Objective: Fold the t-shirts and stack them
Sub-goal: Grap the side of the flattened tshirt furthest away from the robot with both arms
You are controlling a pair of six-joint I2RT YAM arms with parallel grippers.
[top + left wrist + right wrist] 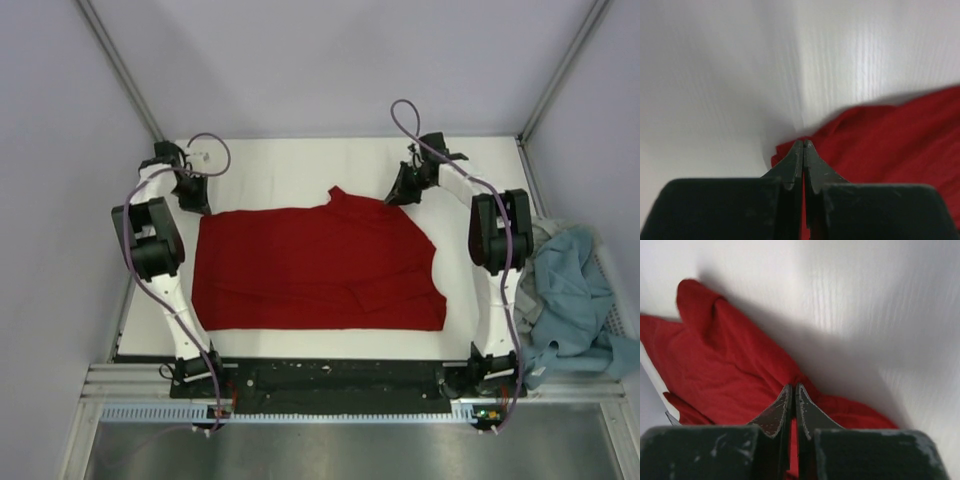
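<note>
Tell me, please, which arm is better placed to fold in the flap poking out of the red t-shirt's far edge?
Likely right. The right gripper is shut on the far edge of the red t-shirt just beside the flap; the left gripper pinches its far-left corner, farther away.

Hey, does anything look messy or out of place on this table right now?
Yes. The teal-blue shirt and light grey shirt sit crumpled in a heap beyond the right edge of the table, unfolded. The red t-shirt lies mostly flat, but its far edge bunches into a peak beside the right claw.
</note>
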